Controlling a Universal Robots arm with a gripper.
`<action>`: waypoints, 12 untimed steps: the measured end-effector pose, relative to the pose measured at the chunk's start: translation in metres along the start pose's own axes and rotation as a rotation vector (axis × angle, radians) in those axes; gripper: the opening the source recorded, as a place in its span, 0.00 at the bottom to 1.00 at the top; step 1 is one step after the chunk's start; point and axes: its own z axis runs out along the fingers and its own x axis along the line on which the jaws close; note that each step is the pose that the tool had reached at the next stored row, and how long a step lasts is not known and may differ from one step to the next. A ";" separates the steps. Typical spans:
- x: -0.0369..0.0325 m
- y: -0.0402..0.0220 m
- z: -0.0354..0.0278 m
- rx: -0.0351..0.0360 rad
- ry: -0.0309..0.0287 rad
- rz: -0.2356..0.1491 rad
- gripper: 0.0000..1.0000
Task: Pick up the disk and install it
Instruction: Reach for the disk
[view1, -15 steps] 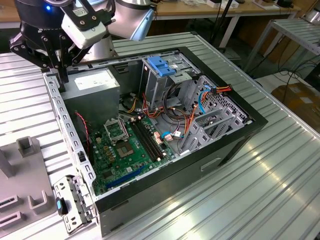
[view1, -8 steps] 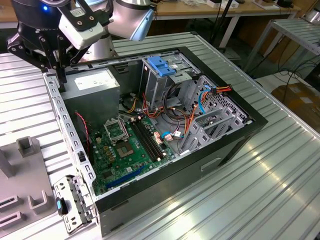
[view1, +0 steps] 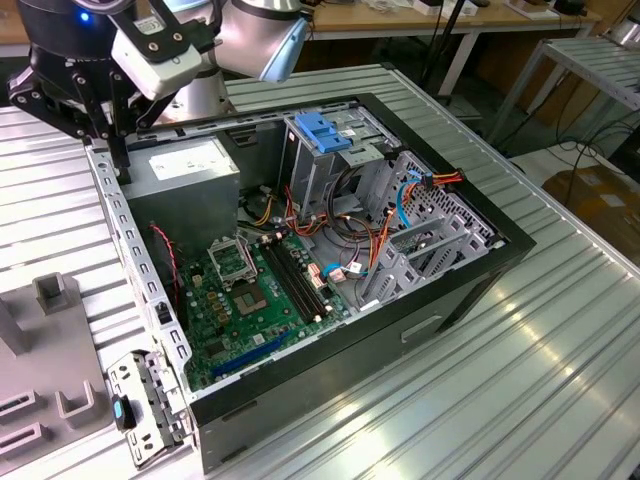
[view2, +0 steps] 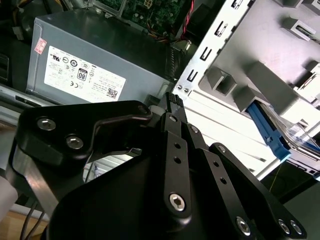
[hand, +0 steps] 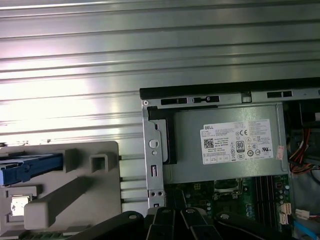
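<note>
The disk (hand: 30, 167) rests in a slot of a grey plastic fixture (hand: 75, 185) beside the open computer case. Its bright blue carrier (view2: 269, 131) shows in both wrist views, with a strip of shiny metal face beside it in the second wrist view. My black gripper (view1: 120, 165) hangs above the case's rim at the corner by the power-supply box, apart from the disk. It is shut with nothing in it (view2: 162, 102).
The open case (view1: 130, 250) lies on a ribbed metal table (view1: 520, 380). Inside it are a grey power-supply box (view1: 190, 170), a green motherboard (view1: 250, 290), a tall metal cage with a blue handle (view1: 322, 132) and loose cables (view1: 380, 240).
</note>
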 end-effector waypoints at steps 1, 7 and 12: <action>0.0004 0.0000 0.0000 0.0000 -0.0001 0.000 0.11; 0.0035 -0.0003 0.0001 0.0000 0.0000 0.000 0.11; 0.0058 -0.0005 0.0002 0.0000 0.0000 0.000 0.11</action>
